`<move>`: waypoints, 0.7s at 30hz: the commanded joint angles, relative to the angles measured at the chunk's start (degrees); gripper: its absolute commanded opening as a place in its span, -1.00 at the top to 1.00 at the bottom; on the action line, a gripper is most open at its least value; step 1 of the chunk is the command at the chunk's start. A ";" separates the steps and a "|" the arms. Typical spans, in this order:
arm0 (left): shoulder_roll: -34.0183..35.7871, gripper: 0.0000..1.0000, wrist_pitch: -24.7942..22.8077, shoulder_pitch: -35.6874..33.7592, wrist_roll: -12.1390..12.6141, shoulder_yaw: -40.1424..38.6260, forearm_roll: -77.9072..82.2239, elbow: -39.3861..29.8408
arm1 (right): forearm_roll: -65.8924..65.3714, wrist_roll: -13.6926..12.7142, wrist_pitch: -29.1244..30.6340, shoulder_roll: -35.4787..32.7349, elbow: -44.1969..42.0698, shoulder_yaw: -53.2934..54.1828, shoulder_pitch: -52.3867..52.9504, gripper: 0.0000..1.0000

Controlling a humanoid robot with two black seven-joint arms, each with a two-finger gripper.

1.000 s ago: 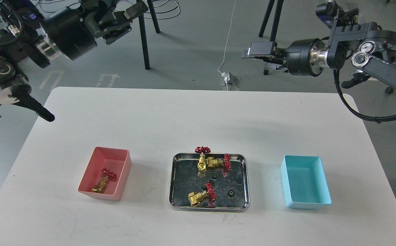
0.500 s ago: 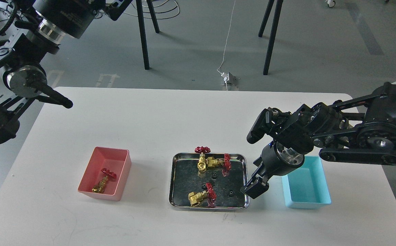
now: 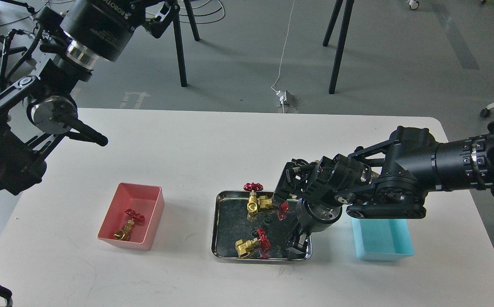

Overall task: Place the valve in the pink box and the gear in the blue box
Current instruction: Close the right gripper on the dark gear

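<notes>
The pink box stands at the left of the table with one valve lying in it. The steel tray in the middle holds an upright valve, another lying against it, a third at the front, and small black gears. My right gripper points down into the tray's front right corner; its dark fingers cannot be told apart. The blue box stands at the right, its far part hidden by my right arm. My left gripper is high at the top edge, off the table.
The white table ends well beyond the tray's far side, by several hand widths. Black stand legs and a white cable with a plug are on the floor behind it. My left arm's elbow overhangs the table's left corner.
My right arm swung down from high at the back right to the tray, and its gripper has now moved left into the tray's front right corner. My left arm rose and shifted right.
</notes>
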 commanded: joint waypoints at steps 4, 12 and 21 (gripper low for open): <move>-0.31 -0.82 -0.05 1.03 0.00 -0.08 0.16 0.01 | 0.09 -0.33 0.00 2.31 -1.70 -0.68 -0.82 -0.07; -0.49 -0.83 -0.05 1.47 0.00 0.01 0.33 0.01 | 0.09 -0.24 -1.01 3.10 -2.05 -0.86 -1.70 -0.01; -1.28 -0.84 -0.05 2.09 0.00 0.01 0.51 0.01 | 0.09 0.02 -3.65 3.10 -2.93 -0.94 -2.76 0.05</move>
